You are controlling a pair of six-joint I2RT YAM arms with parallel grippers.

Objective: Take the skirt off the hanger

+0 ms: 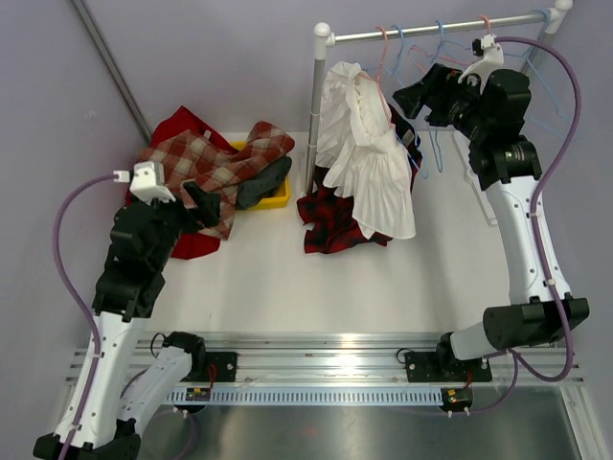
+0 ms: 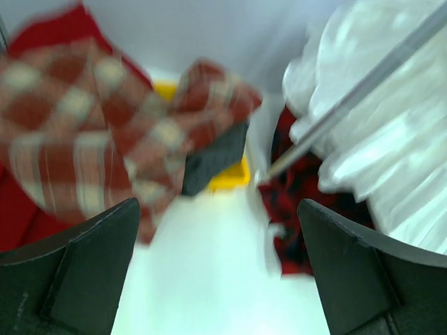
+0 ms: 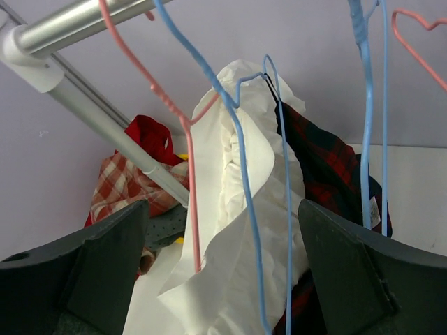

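A white ruffled skirt (image 1: 369, 163) hangs from a pink hanger (image 3: 258, 77) on the rail (image 1: 431, 29). A dark red tartan garment (image 1: 330, 225) hangs behind it and spills onto the table. My right gripper (image 1: 412, 96) is open and empty, level with the hangers just right of the skirt. In the right wrist view (image 3: 223, 279) the white skirt (image 3: 237, 230) and two blue hanger wires lie between its spread jaws, not touched. My left gripper (image 1: 201, 196) is open and empty, high over the table by the plaid pile. Its blurred wrist view (image 2: 220, 272) shows the skirt (image 2: 377, 139) at the right.
A pile of red-and-white plaid clothes (image 1: 206, 163) covers a yellow bin (image 1: 278, 199) at the back left. The rack's upright post (image 1: 314, 115) stands between the pile and the skirt. Empty pink (image 3: 188, 174) and blue hangers (image 1: 436, 57) hang on the rail.
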